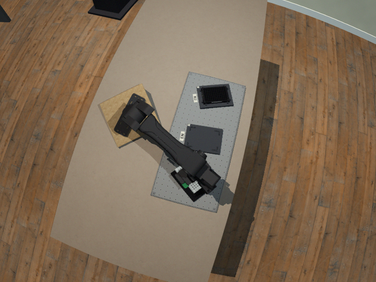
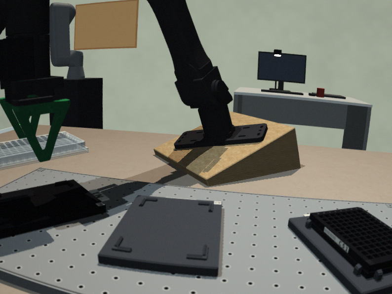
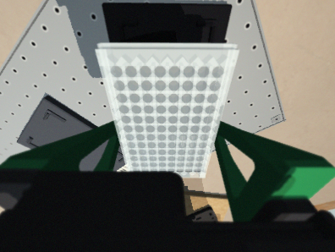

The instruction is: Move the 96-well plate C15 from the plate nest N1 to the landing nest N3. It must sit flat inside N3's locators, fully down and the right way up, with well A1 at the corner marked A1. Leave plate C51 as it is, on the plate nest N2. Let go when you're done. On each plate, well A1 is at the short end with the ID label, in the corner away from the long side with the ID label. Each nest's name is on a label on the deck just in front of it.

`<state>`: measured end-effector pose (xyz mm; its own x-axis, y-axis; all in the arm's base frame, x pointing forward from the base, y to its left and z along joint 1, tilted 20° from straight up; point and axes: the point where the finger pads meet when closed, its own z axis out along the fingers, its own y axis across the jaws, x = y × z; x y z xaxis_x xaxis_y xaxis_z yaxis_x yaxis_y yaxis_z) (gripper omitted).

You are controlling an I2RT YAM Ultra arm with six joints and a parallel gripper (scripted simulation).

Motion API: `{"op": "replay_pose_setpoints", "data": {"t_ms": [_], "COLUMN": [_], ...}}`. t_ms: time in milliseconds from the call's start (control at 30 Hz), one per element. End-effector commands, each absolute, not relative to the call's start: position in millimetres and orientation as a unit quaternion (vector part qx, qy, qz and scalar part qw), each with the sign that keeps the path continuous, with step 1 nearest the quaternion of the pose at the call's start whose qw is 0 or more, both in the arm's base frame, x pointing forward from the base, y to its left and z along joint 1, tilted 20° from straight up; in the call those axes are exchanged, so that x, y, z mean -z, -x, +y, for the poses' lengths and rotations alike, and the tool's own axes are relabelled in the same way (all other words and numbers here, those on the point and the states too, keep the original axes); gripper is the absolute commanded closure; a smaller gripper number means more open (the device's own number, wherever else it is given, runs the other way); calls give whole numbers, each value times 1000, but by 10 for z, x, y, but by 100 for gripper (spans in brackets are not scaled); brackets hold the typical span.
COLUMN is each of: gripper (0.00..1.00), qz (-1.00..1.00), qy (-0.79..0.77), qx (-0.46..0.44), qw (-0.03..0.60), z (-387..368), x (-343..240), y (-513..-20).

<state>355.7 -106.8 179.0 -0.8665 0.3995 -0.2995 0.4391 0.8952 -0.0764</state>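
Note:
My gripper (image 3: 167, 125), with green fingers, is shut on the long sides of the clear 96-well plate C15 (image 3: 166, 109) and holds it level, well above the deck. The plate also shows at the left edge of the exterior view (image 2: 37, 147), and from above (image 1: 194, 185) under my wrist. The black nest N1 (image 2: 41, 203) lies empty below it, also seen in the wrist view (image 3: 167, 23). The grey landing nest N3 (image 2: 164, 232) with corner locators is empty in the middle of the deck (image 1: 203, 138). The black plate C51 (image 2: 354, 235) (image 1: 214, 95) sits on nest N2.
The grey perforated deck (image 1: 199, 142) carries all three nests. My arm's base stands on a tilted wooden wedge (image 2: 234, 151). A desk with a monitor (image 2: 281, 67) stands in the background.

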Motion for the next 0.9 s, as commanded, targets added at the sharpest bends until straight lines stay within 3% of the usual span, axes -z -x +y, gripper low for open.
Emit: {"op": "replay_pose_setpoints", "data": {"t_ms": [0, 267, 867], "gripper": [100, 100, 100], "qz": [956, 956, 981], "qy": [-216, -216, 49], "qx": [74, 74, 116], "qw": [186, 186, 146], "z": [-1045, -1045, -528], "x": [-2109, -2109, -1833], "y": [-3609, -3609, -3476]}}
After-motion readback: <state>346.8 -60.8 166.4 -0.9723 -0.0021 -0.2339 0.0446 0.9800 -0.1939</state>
